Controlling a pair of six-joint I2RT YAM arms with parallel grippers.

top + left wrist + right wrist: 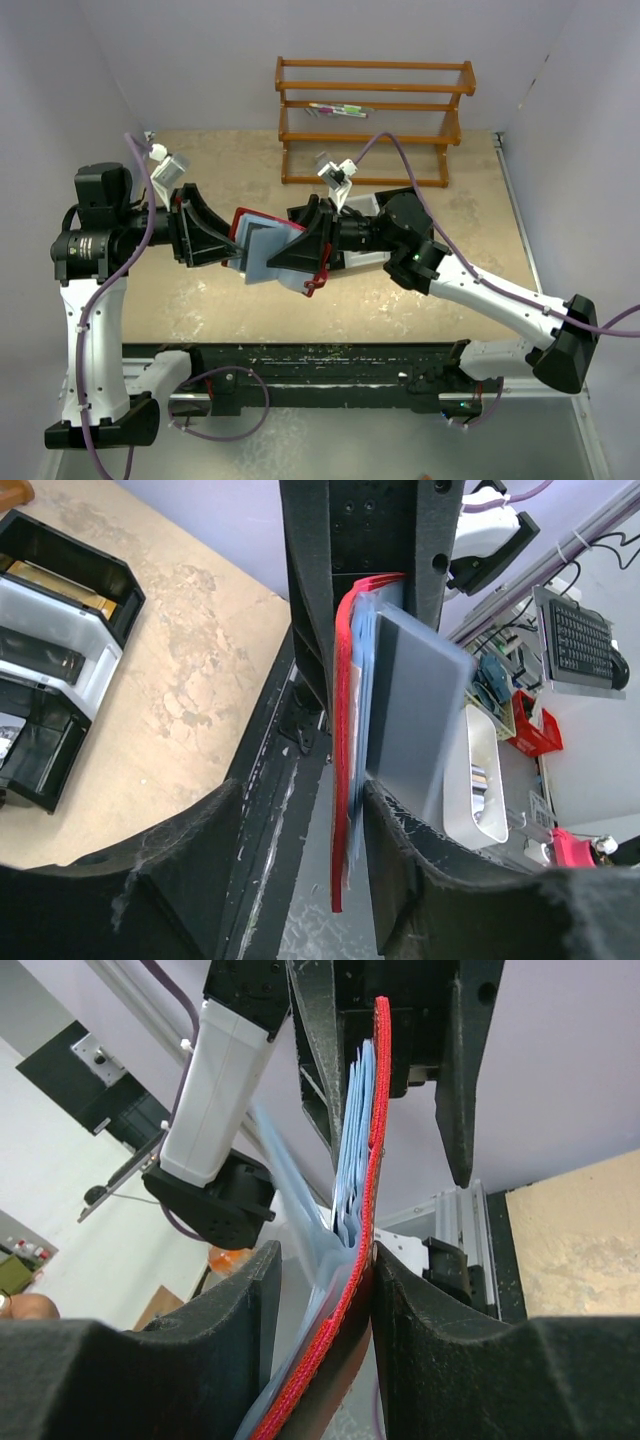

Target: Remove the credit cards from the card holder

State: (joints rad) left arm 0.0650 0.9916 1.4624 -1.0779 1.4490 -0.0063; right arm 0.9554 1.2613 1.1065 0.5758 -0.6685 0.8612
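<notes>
Beige tabletop [200, 300] under lavender walls, wooden rack [370, 120] at upper centre of the top view.

- Left gripper [232, 240], left of centre: fingers spread. The holder's edge stands between them against one finger, with daylight on the other side, so it is no real grip.
- Card holder [262, 222], mid-frame: red, open, held up in the air between the two grippers and off the tabletop.
- Credit cards [262, 258]: grey ones sit in the clear sleeves and fan out from the lower side of the red cover. One grey face is plain in the left wrist view.
- Right gripper [283, 242], just right of the holder: fingers drawn close on the red cover and sleeves, apparently pinching them. The cover bends around one finger.

Handling, as a judgement:
- The cards look thin, stiff, light and slick.
- The sleeves are soft and floppy and the cover flexes, so the holder gives way if pulled.
- Best hold is flat across the faces of a card's exposed end, clear of the sleeve film, sliding it out along the sleeve.
- The other fingers brace the red cover close to the fold.
</notes>
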